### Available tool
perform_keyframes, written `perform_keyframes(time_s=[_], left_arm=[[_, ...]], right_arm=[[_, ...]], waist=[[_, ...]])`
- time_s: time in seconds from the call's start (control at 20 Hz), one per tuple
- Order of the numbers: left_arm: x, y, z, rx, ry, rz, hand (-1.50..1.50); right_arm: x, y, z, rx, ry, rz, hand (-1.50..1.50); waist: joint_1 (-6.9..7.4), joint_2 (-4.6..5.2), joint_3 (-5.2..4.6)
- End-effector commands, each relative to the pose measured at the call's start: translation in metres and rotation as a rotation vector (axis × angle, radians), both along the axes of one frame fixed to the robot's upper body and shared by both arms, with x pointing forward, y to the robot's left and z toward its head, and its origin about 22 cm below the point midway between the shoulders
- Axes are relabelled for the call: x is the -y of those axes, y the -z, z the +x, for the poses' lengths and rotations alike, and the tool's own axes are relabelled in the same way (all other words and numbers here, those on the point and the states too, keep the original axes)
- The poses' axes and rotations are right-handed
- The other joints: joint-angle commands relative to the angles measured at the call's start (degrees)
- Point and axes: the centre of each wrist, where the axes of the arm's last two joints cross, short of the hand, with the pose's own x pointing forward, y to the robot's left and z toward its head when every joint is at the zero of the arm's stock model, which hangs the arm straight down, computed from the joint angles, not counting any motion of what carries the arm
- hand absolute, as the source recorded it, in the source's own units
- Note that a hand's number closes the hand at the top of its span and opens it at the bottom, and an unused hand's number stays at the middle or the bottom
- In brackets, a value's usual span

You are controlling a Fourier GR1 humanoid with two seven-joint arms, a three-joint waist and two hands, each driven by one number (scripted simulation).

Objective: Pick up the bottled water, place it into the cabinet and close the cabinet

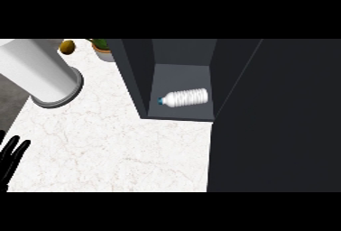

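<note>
Left hand (12,155): lower left edge of the frame; black fingers straight and spread, pointing up, holding nothing; palm and forearm cut off by the frame edge.
Right hand: out of view.
Counter (120,149): pale marbled top filling lower left and centre; bare beside the left hand; darker grey strip along its left edge.
Bottled water (184,97): centre of the frame, lying on its side on the cabinet floor; ribbed white body, blue cap pointing left; well apart from the left hand.
Writing on bottle: none readable; no label or brand to be made out.
Cabinet (183,74): dark grey open compartment, upper centre; side walls and back panel visible, top cut off by the upper edge.
Cabinet door (279,117): large dark panel filling the right side of the frame, standing open; lower and right parts cut off.
White cylinder (40,72): upper left, tall, tilted in view, grey ring at its base; upper end cut off.
Brown object (66,46): small, rounded, top edge beside the cylinder; kind hard to tell.
Potted plant (103,48): top edge, just left of the cabinet; green leaves, grey pot, mostly cut off.
</note>
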Motion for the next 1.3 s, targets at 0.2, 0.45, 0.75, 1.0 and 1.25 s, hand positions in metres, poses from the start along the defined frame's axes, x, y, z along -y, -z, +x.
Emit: perform_keyframes(time_s=[0.2, 0.45, 0.75, 1.0, 1.25], left_arm=[[-0.022, -0.003, -0.012, -0.021, -0.005, 0.010, -1.50], [-0.029, -0.014, -0.011, 0.006, 0.005, 0.016, -1.50], [-0.046, -0.019, -0.015, -0.004, 0.031, 0.029, -1.50], [-0.054, -0.020, -0.019, 0.000, 0.034, 0.021, -1.50], [-0.062, -0.024, -0.020, 0.031, 0.041, 0.019, -1.50]], right_arm=[[-0.037, -0.050, -0.009, 0.189, -0.027, -0.104, 1.50], [-0.055, -0.046, 0.001, 0.143, -0.030, -0.098, 1.50], [-0.084, -0.048, 0.020, 0.125, -0.043, -0.058, 1.50], [-0.112, -0.052, 0.037, 0.105, -0.029, -0.023, 1.50], [-0.143, -0.057, 0.054, 0.053, -0.029, -0.021, 1.50]], waist=[[0.86, -0.11, -0.20], [1.31, -0.07, -0.11], [3.02, 0.32, -0.03], [3.73, 0.53, 0.06], [5.08, 1.23, 0.19]])
